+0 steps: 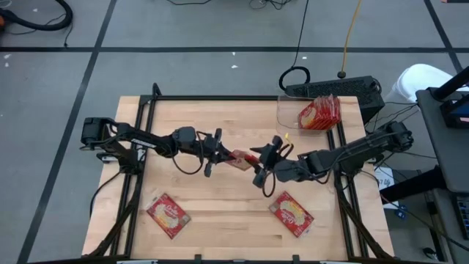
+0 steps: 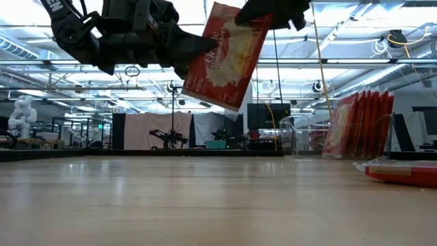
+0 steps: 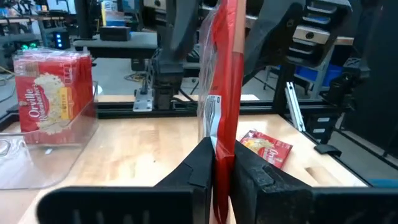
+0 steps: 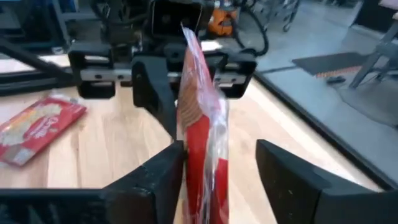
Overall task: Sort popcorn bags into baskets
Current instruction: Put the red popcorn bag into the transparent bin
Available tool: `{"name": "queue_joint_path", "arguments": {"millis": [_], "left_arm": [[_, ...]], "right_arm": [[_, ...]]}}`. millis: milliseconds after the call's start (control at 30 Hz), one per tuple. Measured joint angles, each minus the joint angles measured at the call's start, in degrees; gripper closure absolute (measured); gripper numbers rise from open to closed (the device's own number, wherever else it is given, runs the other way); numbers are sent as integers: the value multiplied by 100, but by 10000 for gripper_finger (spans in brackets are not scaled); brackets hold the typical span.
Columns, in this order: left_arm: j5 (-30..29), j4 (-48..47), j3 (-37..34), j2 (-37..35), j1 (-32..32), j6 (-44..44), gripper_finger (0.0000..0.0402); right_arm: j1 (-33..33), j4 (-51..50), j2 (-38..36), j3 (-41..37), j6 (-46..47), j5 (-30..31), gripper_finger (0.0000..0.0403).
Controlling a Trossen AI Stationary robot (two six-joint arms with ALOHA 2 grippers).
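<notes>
Red popcorn bag (image 1: pixel 239 158) held on edge in mid-air over the worktop (image 1: pixel 234 198) centre, left claw (image 1: pixel 221 152) clamped on it, right claw (image 1: pixel 258 155) around its other end, fingers apparently parted, clear bin (image 1: pixel 289 111) far right holding upright bags, two bags lying flat near.

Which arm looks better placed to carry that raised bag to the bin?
Probably the right. Its gripper sits nearer the clear bin. Left gripper is shut on the bag; the right's jaws look open around it.
</notes>
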Motion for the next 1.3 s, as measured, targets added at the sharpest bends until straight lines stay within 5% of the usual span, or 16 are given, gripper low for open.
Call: {"name": "queue_joint_path", "arguments": {"millis": [233, 433, 633, 933, 1300], "left_arm": [[-136, -52, 0, 0, 6, 127, 375], [-420, -110, 0, 0, 2, 31, 331], [-656, -428, 7, -4, 5, -152, 252], [-2367, -1665, 7, -7, 46, -332, 141], [-2433, -2236, 4, -7, 66, -503, 125]], "right_arm": [[-149, -231, 100, 0, -1, -346, 300], [-155, -257, 82, 0, -382, -472, 391], [-316, -393, -140, -2, -300, -192, 389], [-782, -1389, -1125, 0, 324, 819, 400], [-1693, -2734, -2395, 0, 520, 1112, 402]]}}
